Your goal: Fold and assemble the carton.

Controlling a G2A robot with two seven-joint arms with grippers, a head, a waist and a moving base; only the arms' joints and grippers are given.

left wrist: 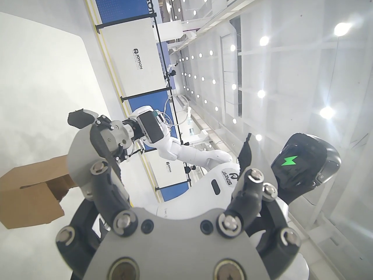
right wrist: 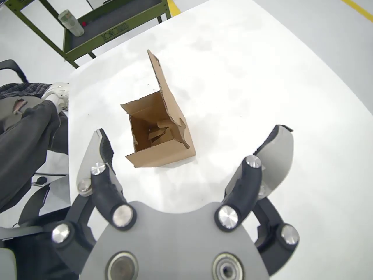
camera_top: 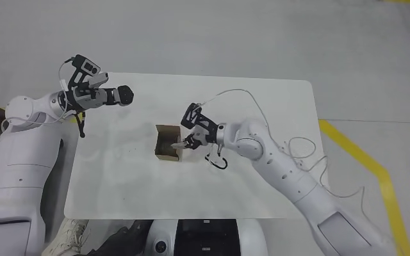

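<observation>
Near the middle of the table (camera_top: 269, 192), the carton (right wrist: 163, 152) stands open side up, with one long flap (right wrist: 159, 84) upright and its other top flaps not yet closed. Your right gripper (right wrist: 191, 134) hangs just beside and above it, released, jaws spread wide and grasping nothing; whether a fingertip touches the rim cannot be told. Your left gripper (left wrist: 163, 132) is likewise released and empty, raised well apart from the carton, out by the table's edge.

Risks, as judged from this arrangement:
(a) Sliding or tipping. The carton looks light and nothing braces it, so if you press the flap down with one arm alone, the whole box will likely skate across the table or roll over.
(b) False crease. If you push high on the upright flap, it may buckle away from its fold line.
(c) Snagging. A spread finger could hook the ragged rim and drag the carton or crush a wall.

Bringing the left gripper in as a brace would reduce all three
</observation>
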